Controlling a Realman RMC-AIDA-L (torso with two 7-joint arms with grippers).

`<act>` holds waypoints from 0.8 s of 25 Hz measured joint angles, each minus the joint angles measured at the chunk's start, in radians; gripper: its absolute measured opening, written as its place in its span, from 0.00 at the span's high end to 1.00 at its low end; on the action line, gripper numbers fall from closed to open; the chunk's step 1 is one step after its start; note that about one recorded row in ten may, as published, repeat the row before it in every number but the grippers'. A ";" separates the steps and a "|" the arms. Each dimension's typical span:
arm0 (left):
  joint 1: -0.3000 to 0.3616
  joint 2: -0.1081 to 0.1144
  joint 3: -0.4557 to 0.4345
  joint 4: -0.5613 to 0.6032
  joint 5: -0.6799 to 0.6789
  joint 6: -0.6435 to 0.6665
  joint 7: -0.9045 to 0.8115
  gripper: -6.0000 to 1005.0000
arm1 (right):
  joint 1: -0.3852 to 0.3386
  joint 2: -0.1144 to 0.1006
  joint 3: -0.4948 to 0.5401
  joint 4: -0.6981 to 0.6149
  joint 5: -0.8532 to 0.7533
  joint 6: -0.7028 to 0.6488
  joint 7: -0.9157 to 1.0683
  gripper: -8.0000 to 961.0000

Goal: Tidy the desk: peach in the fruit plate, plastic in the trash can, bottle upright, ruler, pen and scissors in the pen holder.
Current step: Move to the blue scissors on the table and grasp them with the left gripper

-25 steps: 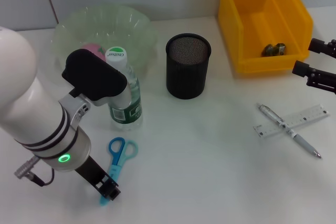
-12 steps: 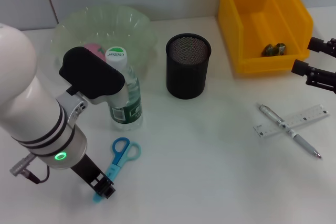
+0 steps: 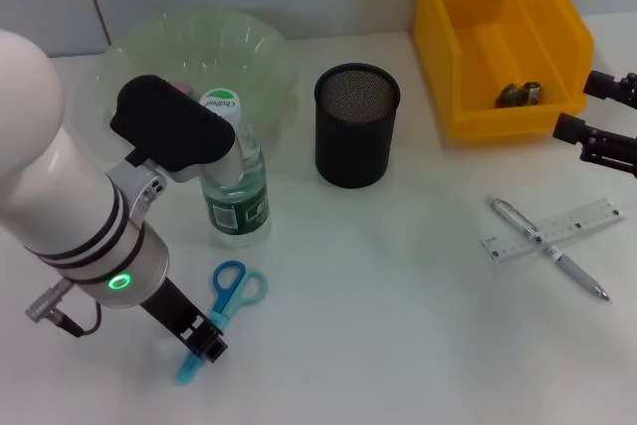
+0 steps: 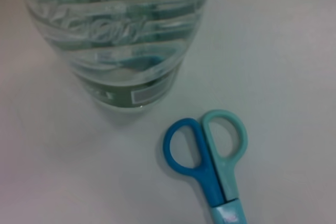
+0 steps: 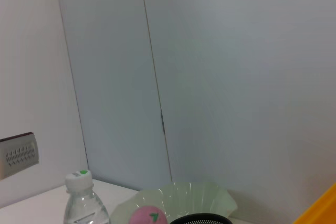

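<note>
My left gripper (image 3: 202,341) is low at the front left, part open over the blades of the blue scissors (image 3: 231,287), which lie flat on the desk; their handles (image 4: 205,148) point at the bottle. The water bottle (image 3: 237,196) stands upright beside them. The peach (image 5: 148,216) rests in the pale green fruit plate (image 3: 261,57). The black mesh pen holder (image 3: 356,126) stands mid-desk. Pen (image 3: 549,248) and ruler (image 3: 582,223) lie crossed at the right. Crumpled plastic (image 3: 520,94) sits in the yellow trash can (image 3: 468,57). My right gripper (image 3: 577,105) hovers open at the right edge.
The white desk (image 3: 398,276) runs from the scissors to the pen and ruler. My bulky left arm (image 3: 90,206) hides part of the plate and of the desk's left side. A wall stands behind the plate and the yellow can.
The left gripper swung slightly left and then back at the scissors' blades, and the scissors turned a little with it. The right gripper stayed still.
</note>
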 joint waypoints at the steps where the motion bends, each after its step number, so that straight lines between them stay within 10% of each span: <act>1: 0.000 0.000 0.000 0.000 0.000 0.000 0.000 0.55 | 0.000 0.000 0.000 0.000 0.000 0.000 0.000 0.14; 20: -0.005 0.000 -0.002 -0.023 -0.024 -0.015 0.000 0.56 | 0.004 0.002 0.001 0.001 0.000 0.000 -0.009 0.14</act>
